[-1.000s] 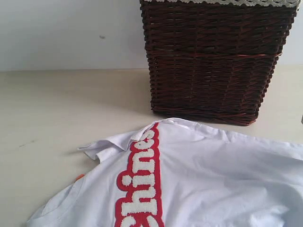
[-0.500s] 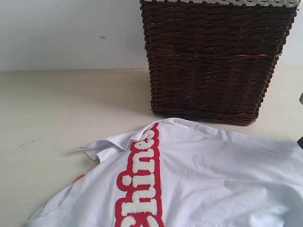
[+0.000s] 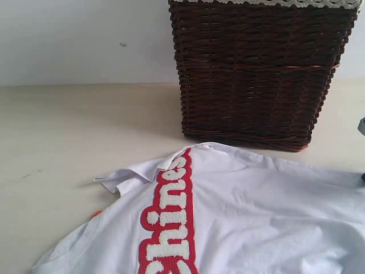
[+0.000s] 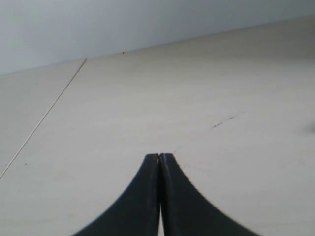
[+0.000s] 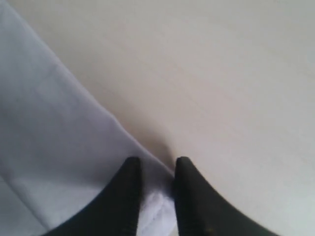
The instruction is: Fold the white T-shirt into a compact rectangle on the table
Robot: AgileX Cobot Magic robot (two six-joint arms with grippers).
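Step in hand looked like the first grab: the white T-shirt (image 3: 256,217) lay spread and unfolded on the table (image 3: 68,131), just on the camera side of the wicker basket (image 3: 256,74), with the red-outlined letters (image 3: 171,222) face up and an orange tag (image 3: 96,213) peeking out on the side away from the basket. The right gripper (image 5: 156,164) straddled a shirt edge, jaws a narrow gap apart with white cloth between them; apparently not yet clamped, though the wrist view was too close to be sure. The left gripper (image 4: 159,157) was closed on nothing over bare table, with no basket in its view to place it by. Next move called for pinching that edge firmly, then lifting it over. The shirt's lower part and far sleeve were cut off in the exterior view.
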